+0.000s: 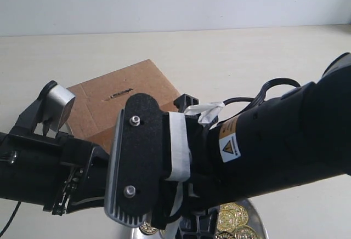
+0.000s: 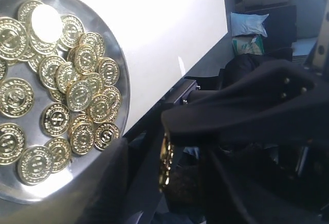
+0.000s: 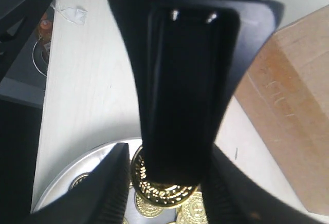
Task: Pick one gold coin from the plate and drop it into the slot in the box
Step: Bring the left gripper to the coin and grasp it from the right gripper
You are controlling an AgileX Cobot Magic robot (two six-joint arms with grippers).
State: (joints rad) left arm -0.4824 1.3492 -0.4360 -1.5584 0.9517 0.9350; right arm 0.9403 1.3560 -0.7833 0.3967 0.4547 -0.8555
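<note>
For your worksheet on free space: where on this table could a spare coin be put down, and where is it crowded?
Free: the bare table behind and right of the box. Crowded: the plate, heaped with coins, and the front, where both arms meet.

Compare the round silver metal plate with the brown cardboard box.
The round shiny silver metal plate is circular and reflective; the brown cardboard box is rectangular and matte. The plate holds loose gold coins; the box shows only a thin slot in its top. Both sit on the pale table.

Shiny metal plate, glossy gold coins, matt creased cardboard box.
</note>
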